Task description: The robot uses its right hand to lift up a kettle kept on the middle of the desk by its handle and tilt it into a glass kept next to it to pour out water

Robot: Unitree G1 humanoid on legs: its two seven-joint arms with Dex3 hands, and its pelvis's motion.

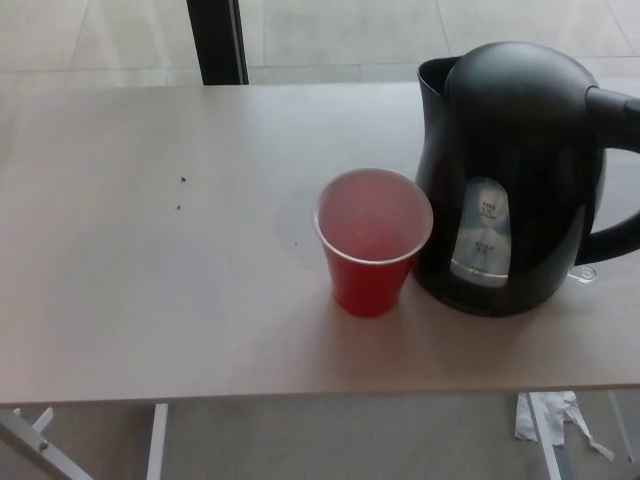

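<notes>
A black electric kettle (520,170) stands upright on the pale desk (150,290) at the right. Its spout faces left and its handle (620,170) runs off the picture's right edge. A clear water-level window shows on its front. Just left of the kettle, almost touching it, stands a red plastic cup (371,242), upright, with a pale inside. Neither of my hands shows in the head view.
A dark post (215,40) rises behind the desk's far edge. Crumpled white paper (550,420) lies on the floor below the desk's front right. White desk legs (155,440) show at the lower left. A few small dark specks mark the desk's left half.
</notes>
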